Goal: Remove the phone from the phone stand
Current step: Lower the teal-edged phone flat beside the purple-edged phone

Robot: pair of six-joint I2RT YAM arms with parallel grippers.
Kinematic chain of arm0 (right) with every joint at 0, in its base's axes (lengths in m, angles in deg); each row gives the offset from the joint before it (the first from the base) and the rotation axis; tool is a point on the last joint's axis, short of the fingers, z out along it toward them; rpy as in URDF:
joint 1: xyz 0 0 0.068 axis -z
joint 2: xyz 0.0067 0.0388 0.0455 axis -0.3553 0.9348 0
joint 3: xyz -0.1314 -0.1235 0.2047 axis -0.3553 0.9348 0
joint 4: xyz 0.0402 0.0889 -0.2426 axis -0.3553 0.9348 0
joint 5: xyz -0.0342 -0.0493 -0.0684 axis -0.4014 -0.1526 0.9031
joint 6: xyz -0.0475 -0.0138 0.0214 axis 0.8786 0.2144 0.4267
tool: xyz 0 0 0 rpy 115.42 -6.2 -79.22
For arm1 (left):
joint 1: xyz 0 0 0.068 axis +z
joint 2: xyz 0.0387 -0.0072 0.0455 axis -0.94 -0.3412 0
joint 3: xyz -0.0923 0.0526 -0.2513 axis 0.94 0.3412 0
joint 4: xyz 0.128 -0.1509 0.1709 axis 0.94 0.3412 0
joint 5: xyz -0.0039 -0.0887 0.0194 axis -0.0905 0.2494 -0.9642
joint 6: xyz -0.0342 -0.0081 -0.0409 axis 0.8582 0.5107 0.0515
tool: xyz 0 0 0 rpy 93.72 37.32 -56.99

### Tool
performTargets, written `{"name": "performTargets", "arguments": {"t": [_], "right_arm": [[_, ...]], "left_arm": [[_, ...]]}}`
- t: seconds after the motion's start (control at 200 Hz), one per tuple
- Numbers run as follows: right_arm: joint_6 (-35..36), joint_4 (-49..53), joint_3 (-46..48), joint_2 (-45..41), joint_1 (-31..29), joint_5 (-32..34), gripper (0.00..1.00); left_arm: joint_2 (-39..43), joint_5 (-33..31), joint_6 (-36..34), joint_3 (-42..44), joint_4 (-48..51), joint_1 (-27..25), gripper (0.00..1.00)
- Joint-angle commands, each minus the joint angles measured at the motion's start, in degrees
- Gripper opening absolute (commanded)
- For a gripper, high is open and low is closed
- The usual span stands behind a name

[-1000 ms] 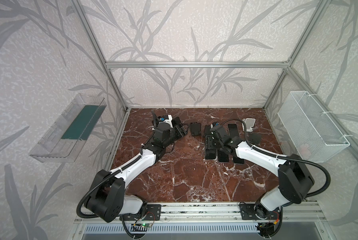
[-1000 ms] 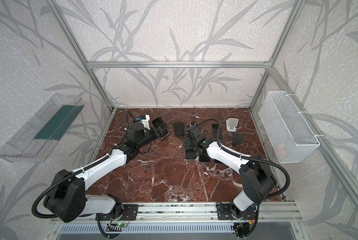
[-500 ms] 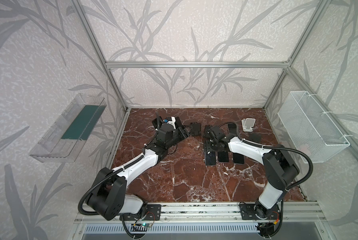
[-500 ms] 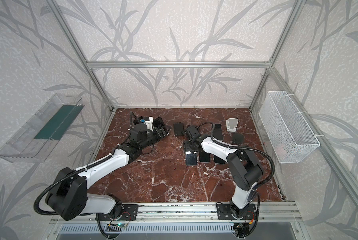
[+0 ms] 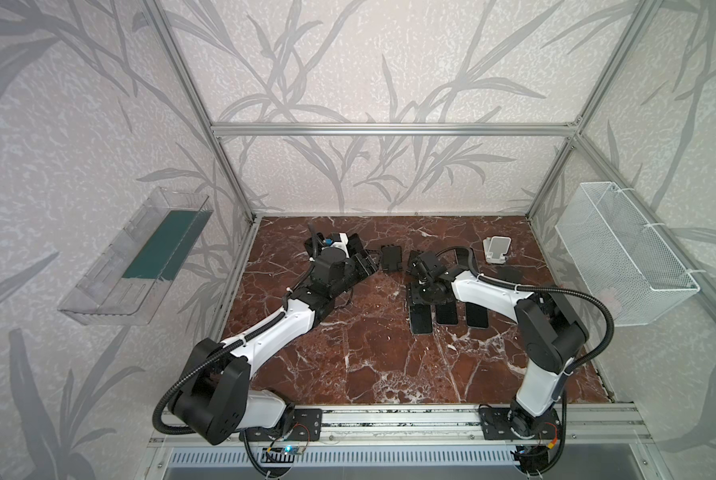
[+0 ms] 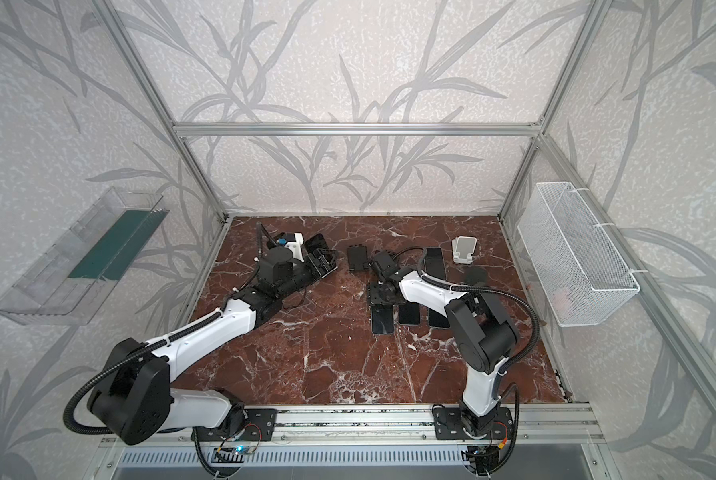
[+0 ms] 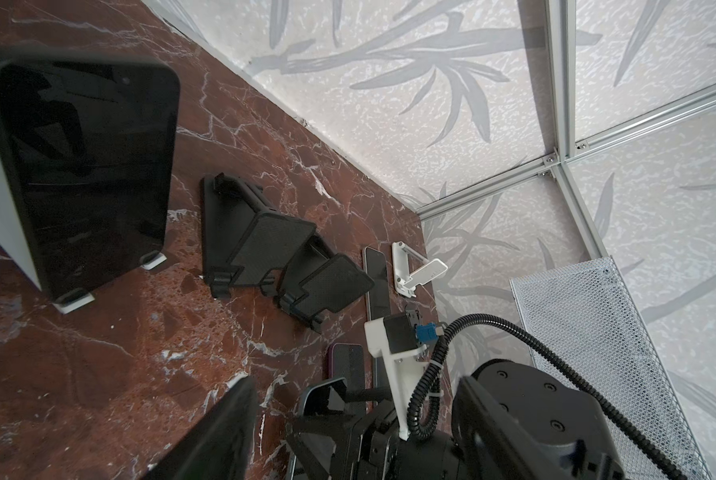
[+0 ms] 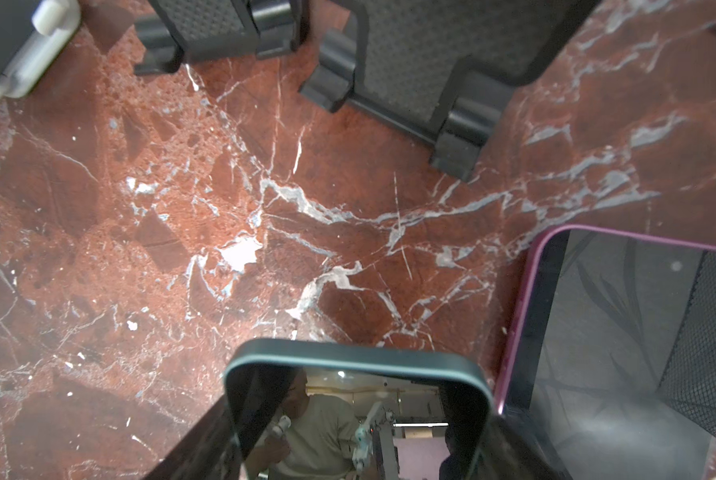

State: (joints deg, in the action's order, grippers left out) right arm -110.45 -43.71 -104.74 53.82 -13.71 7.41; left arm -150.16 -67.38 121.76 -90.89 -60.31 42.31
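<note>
— Which phone has to come off?

— The one at the back left of the table. The propped phone leans screen-out in the white stand, with its lower edge caught by the stand's two lips.

— And the left gripper?

— The left gripper is raised high, just beside that phone on the side toward the middle of the table, and does not touch it. Its fingers are spread with nothing between them. The phone lies outside the gap, off to one side.

— What's further right?

— There's a black stand near the back. Then comes the right gripper, pointing down. Its fingers look pressed against both long edges of the teal-rimmed phone, which is still tilted, not yet laid flat on the table. A pink-rimmed phone lies just beside it.

— And past that?

— A small white stand is at the back right, well apart from both grippers. A wire basket hangs on the right wall.
</note>
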Motion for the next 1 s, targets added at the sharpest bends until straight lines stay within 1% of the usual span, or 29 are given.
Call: {"name": "performTargets", "arguments": {"t": [0.0,0.205,0.36,0.435,0.6,0.705,0.79,0.91,0.93,0.995], "right_arm": [[-0.76,0.09,-0.93,1.41,0.18,0.26,0.59],[-0.76,-1.29,0.41,2.79,0.18,2.12,0.6],[-2.06,-3.27,2.34,2.56,0.16,3.89,0.6],[-3.22,-3.98,3.82,1.92,-0.19,6.54,0.61],[-4.47,-5.25,4.95,1.99,-0.5,7.33,0.63],[-5.49,-6.84,6.22,1.7,-1.15,9.16,0.64],[-5.8,-8.83,7.55,1.37,-1.42,9.07,0.65],[-5.8,-8.87,6.79,2.01,-1.71,8.18,0.66],[-7.6,-8.98,6.69,2.04,-1.71,8.0,0.66],[-8.67,-10.33,6.73,2.34,-1.69,6.75,0.66]], "left_arm": [[1.57,-1.01,-0.69,-0.85,0.52,-0.02,0.76],[1.4,-0.88,-0.27,-1.36,1.55,0.0,0.76],[1.23,-0.75,-0.33,-1.41,1.66,-0.03,0.76],[1.22,-1.03,-0.36,-1.36,1.88,0.0,0.76],[0.86,-0.71,0.11,-1.47,1.87,0.06,0.76],[0.64,-1.31,0.49,-1.45,2.67,-0.01,0.75],[0.52,-1.13,1.21,-1.24,2.2,-0.01,0.75],[0.53,-1.03,1.21,-1.15,2.15,0.01,0.75],[0.55,-1.01,1.24,-1.17,2.1,-0.01,0.75],[0.35,-0.83,1.34,-1.14,2.01,0.02,0.75]]}}
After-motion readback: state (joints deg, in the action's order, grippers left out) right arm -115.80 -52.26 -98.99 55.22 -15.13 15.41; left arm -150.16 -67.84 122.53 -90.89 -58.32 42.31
